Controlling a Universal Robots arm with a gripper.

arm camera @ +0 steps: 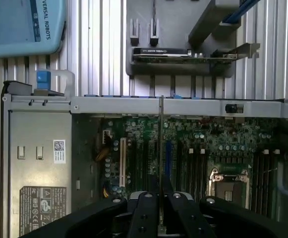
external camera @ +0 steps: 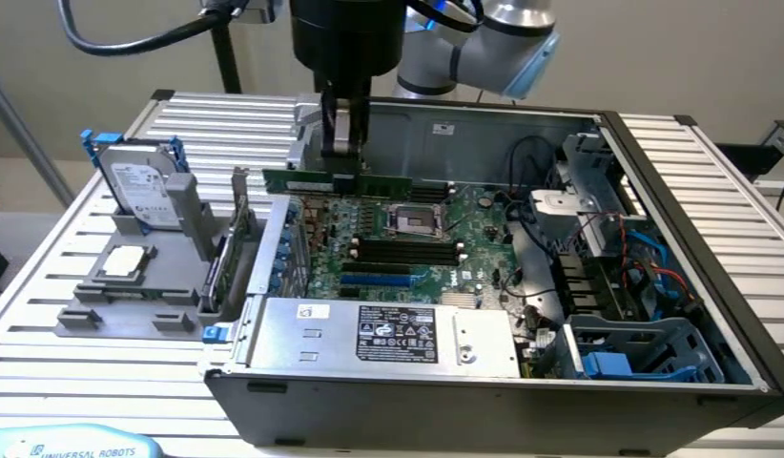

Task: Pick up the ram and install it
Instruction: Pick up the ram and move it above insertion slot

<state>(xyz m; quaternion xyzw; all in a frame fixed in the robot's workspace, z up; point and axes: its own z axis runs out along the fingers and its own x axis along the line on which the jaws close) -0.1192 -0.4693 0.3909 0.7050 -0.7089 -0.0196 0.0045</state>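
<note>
At the exterior view's left, a grey holder (external camera: pixel 125 320) sits on the slatted table (external camera: pixel 749 191). A hard drive (external camera: pixel 148 196) stands upright at the holder's far end, and a square silver processor chip (external camera: pixel 122 262) lies flat nearer the camera. An expansion card (external camera: pixel 233 239) stands on edge along the holder's right side, just beside the open computer case (external camera: pixel 494 410).

Moving right, my gripper (external camera: pixel 345 167) hangs over the far-left part of the case. Its fingers are clamped on the top edge of the ram (external camera: pixel 354 183). I hold the green stick level, long side across the view, above the far part of the motherboard (external camera: pixel 475 243) and clear of it. The black memory slots (external camera: pixel 399 250) lie nearer the camera, on the near side of the processor socket (external camera: pixel 415 221). From my wrist, the ram (arm camera: pixel 161 148) shows edge-on as a thin line running out from my gripper (arm camera: pixel 161 198), parallel to the board's long slots.

The power supply (external camera: pixel 392 334) fills the case's near-left corner. At the exterior view's right, a grey drive cage (external camera: pixel 647 348) sits in the near-right corner.
</note>
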